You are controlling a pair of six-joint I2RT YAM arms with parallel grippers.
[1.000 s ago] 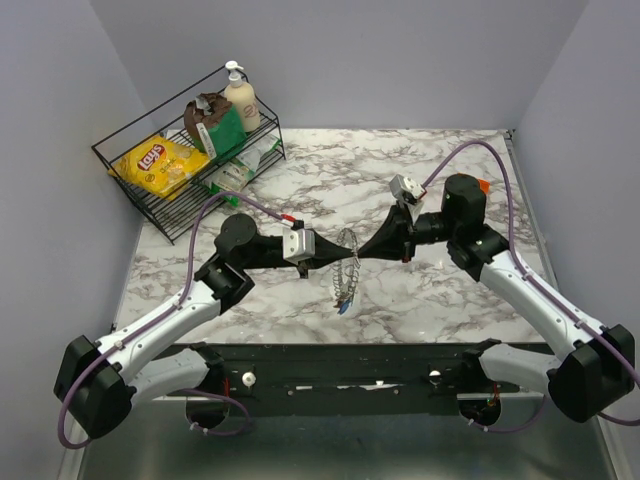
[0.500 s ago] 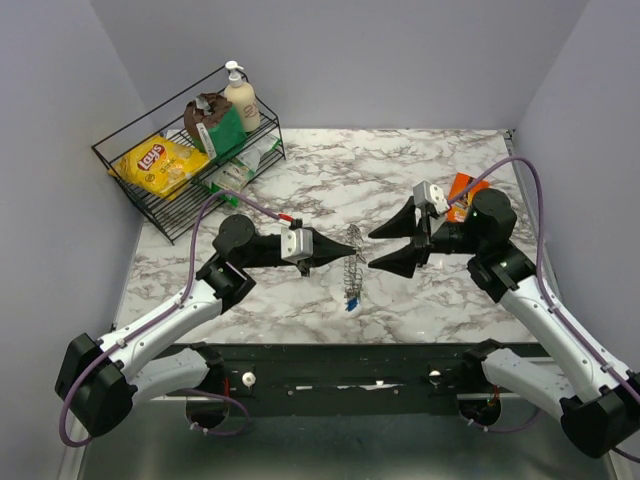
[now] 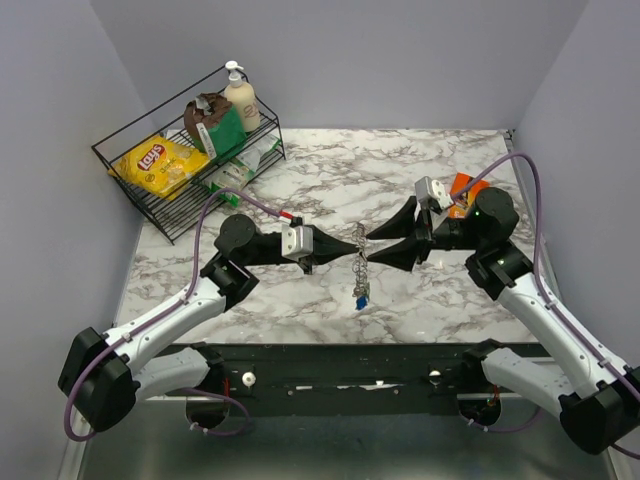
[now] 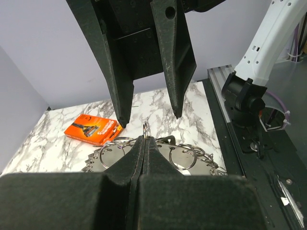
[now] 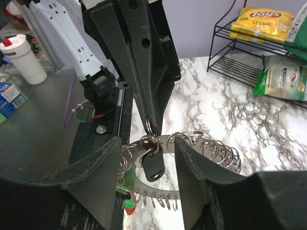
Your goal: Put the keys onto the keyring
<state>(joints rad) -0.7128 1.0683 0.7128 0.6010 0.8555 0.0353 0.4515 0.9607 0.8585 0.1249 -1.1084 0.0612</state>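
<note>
Left gripper point(image 3: 352, 251) was clamped on a small wire ring on the flat grey toothed metal keyring point(image 3: 359, 268), held aloft between the arms — right gripper point(image 3: 369, 248) spread, tips just beside it. Stiff, light, probably slippery metal; the dangling blue-headed key point(image 3: 360, 298) looked best pinched by its plastic head.

walls point(image 3: 350, 60): plain lilac | table point(image 3: 330, 165): white marble (grey-veined) | wire rack point(image 3: 140, 200): far-left corner
</note>
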